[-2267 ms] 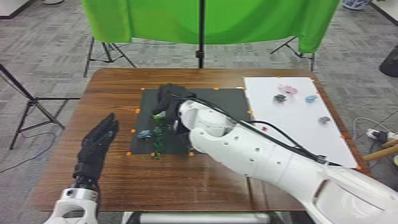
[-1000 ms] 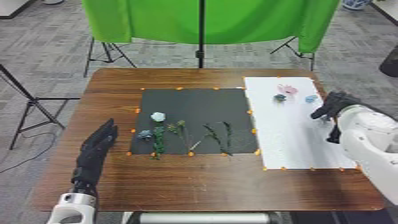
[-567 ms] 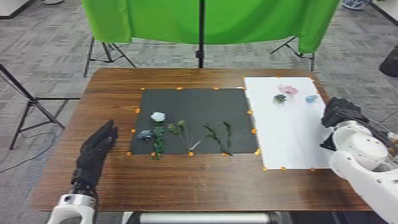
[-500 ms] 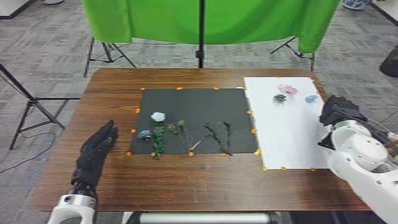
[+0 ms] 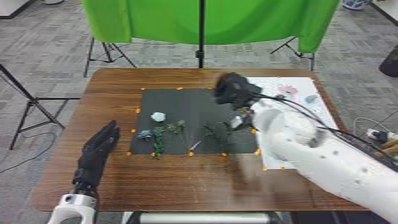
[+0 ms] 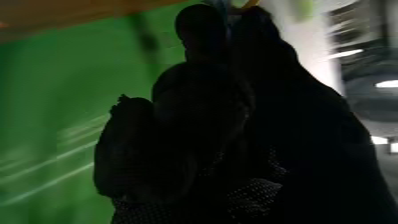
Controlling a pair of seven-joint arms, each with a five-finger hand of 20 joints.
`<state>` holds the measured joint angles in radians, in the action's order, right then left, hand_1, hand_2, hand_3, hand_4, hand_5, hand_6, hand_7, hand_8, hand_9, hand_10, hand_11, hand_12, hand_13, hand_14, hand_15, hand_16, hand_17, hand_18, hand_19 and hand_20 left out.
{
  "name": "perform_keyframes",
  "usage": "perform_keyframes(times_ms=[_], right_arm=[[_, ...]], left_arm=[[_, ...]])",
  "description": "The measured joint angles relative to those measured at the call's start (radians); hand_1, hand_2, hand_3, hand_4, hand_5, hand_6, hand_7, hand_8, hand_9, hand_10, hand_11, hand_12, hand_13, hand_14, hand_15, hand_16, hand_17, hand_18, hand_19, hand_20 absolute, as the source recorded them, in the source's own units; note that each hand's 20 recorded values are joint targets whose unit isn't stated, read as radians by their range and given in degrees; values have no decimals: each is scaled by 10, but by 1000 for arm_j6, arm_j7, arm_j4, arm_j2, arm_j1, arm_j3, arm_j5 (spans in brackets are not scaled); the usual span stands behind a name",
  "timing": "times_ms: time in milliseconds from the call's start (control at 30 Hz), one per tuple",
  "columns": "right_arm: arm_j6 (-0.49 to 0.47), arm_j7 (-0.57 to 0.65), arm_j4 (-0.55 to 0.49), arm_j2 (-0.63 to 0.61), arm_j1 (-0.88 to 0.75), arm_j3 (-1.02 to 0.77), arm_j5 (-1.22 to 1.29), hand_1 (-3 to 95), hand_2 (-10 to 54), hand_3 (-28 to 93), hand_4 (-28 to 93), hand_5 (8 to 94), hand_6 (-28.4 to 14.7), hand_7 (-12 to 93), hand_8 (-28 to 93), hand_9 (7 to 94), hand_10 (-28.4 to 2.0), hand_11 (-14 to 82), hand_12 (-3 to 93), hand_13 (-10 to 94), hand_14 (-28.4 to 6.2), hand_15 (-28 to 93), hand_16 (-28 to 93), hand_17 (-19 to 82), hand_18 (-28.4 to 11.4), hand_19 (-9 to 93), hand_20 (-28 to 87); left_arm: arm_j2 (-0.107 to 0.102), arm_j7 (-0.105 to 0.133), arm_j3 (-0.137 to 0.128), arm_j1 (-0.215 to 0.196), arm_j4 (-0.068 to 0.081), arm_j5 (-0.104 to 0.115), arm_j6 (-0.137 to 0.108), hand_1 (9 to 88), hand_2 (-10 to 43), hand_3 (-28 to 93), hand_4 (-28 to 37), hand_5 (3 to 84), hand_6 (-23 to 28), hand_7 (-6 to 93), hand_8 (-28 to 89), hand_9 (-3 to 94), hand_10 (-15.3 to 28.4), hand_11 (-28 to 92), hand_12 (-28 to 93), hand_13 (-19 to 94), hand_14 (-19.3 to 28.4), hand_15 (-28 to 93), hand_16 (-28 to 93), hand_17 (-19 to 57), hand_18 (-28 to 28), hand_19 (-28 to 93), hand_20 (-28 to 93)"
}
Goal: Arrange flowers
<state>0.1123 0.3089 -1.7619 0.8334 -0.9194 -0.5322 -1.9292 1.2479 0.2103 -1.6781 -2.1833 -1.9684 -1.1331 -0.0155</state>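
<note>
My right hand (image 5: 234, 91) is above the black mat's right edge, blurred, its arm crossing the white sheet. In the right wrist view the hand (image 6: 209, 95) has its fingertips together round a thin bluish bit of a flower (image 6: 232, 15), mostly hidden. The black mat (image 5: 191, 102) bears a white flower (image 5: 158, 116), a blue-grey flower (image 5: 144, 134), a leafy green stem (image 5: 159, 142) and a budded sprig (image 5: 180, 129). A pink flower (image 5: 287, 90) and a pale blue flower (image 5: 311, 99) lie on the white sheet (image 5: 271, 84). My left hand (image 5: 99, 139) hovers left of the mat, fingers straight.
Orange markers line the mat and sheet on the brown table (image 5: 169, 185). A green cloth (image 5: 151, 22) hangs on a black stand (image 5: 201, 53) behind the table. My right forearm covers part of the sheet and the mat's right side.
My right hand has swung from the sheet's right side leftward and away from me to the mat's right edge. The left hand and the flowers on the mat are unmoved.
</note>
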Motion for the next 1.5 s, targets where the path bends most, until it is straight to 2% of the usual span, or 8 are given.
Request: perform_keyframes(times_ms=[100, 233, 533, 700, 1000, 1267, 1367, 1500], right_arm=[[-6, -14, 46, 89, 74, 96, -18, 647, -95, 532, -153, 776, -9, 202, 150, 894, -95, 81, 414, 923, -16, 527, 358, 671, -78, 932, 448], [-23, -15, 76, 182, 97, 130, 5, 647, -95, 532, -155, 775, -10, 205, 148, 893, -96, 81, 415, 924, -16, 530, 359, 673, -80, 932, 463], [-26, -18, 162, 267, 114, 203, -22, 643, -95, 529, -160, 767, -4, 195, 128, 873, -90, 77, 418, 919, -16, 535, 365, 669, -80, 932, 476], [-30, -15, 214, 288, 120, 216, -48, 634, -95, 530, -159, 749, 5, 185, 110, 854, -87, 73, 419, 915, -17, 539, 364, 666, -81, 932, 482], [-35, -14, 222, 290, 121, 217, -79, 616, -95, 511, -162, 687, 18, 169, 74, 814, -92, 67, 413, 903, -20, 548, 359, 661, -81, 932, 487], [-39, -16, 240, 288, 123, 229, -147, 627, -95, 503, -162, 706, 33, 192, 62, 809, -92, 69, 409, 899, -19, 550, 354, 655, -82, 932, 487], [-37, -19, 247, 285, 125, 239, -164, 607, -95, 514, -154, 693, 37, 179, 43, 796, -96, 68, 407, 896, -21, 553, 354, 652, -83, 932, 490], [-38, -22, 248, 279, 125, 244, -171, 550, -95, 589, -186, 678, 41, 170, -9, 759, -107, 130, 355, 892, -23, 555, 353, 646, -88, 932, 497]], left_arm=[[-1, -2, 2, 5, 2, 0, 4, 309, -95, 613, -183, 330, 49, 32, -39, 317, 98, 67, 151, 241, 128, 51, 39, 1, 109, 3, 152], [-2, -7, 4, 12, 4, -1, 6, 309, -95, 612, -183, 330, 49, 31, -38, 317, 98, 67, 151, 241, 128, 51, 39, 1, 109, 2, 152], [-7, -9, 12, 24, 8, -6, 16, 307, -95, 613, -184, 331, 49, 31, -38, 318, 99, 67, 152, 241, 129, 52, 40, 0, 109, 2, 152], [-8, -9, 15, 33, 12, -12, 22, 309, -95, 611, -184, 332, 49, 31, -38, 320, 99, 69, 153, 243, 130, 52, 40, -1, 110, 2, 152], [-7, -9, 16, 35, 13, -13, 29, 308, -95, 611, -182, 331, 48, 30, -38, 321, 99, 67, 153, 242, 130, 52, 40, -1, 111, 2, 152], [-7, -10, 16, 37, 13, -13, 32, 309, -95, 610, -181, 330, 46, 31, -38, 322, 100, 68, 152, 242, 130, 52, 40, -1, 111, 2, 152], [-7, -10, 16, 37, 13, -13, 33, 308, -95, 612, -181, 329, 45, 31, -38, 321, 100, 68, 152, 242, 129, 52, 40, -1, 111, 2, 152], [-6, -10, 15, 36, 13, -13, 34, 309, -95, 611, -181, 329, 46, 31, -38, 322, 100, 67, 152, 243, 129, 52, 41, -1, 110, 2, 152]])
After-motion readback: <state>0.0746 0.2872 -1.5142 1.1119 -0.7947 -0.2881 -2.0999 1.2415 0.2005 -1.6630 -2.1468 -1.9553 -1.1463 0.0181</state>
